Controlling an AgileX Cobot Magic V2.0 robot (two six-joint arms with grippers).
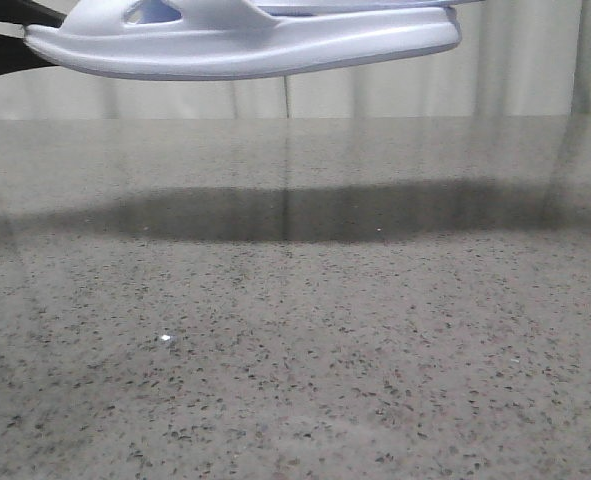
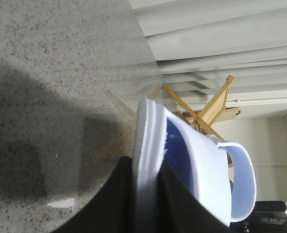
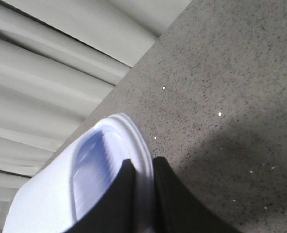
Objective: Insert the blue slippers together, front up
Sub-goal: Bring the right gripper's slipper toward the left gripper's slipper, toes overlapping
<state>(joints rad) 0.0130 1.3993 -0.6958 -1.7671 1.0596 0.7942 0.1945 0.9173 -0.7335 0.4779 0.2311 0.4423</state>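
A pale blue slipper (image 1: 245, 40) hung in the air at the top of the front view, well above the speckled grey table (image 1: 295, 350). It lay roughly level, running left to right, with a triangular side hole showing near its left end. A second pale edge peeked just behind its upper right side; whether that was the other slipper could not be told from the front. A long dark shadow (image 1: 305, 212) stretched across the table beneath it, toward the far side. A dark shape, probably part of an arm, touched the slipper's left end at the frame edge.

In the left wrist view, the left gripper (image 2: 145, 204) was clamped on the sole edge of a slipper (image 2: 201, 170), one black finger (image 2: 114, 204) on each side of the rim. The ribbed blue footbed and the wide strap faced away from the table. A wooden rack (image 2: 211, 109) stood beyond it, in front of the pale curtain (image 2: 221, 43).

In the right wrist view, the right gripper (image 3: 139, 204) likewise pinched the rim of a slipper (image 3: 85, 179), its two black fingers (image 3: 172, 204) closed on either side of the edge, with the ribbed footbed showing. The table lay well below it, and the curtain hung behind.
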